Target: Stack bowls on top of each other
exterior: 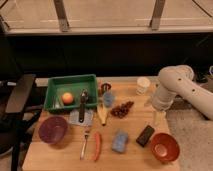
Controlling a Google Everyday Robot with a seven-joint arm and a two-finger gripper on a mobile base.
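One purple bowl (53,129) well apart from orange bowl (164,147); gripper (159,118) near the latter, state indiscernible.

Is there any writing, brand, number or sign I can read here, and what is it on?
None can be read. The green tray, white cup, blue sponge, black block, purple bowl and orange-red bowl all look plain. The gripper, hanging over the right side of the table between the white cup and the orange-red bowl, shows no marking either.
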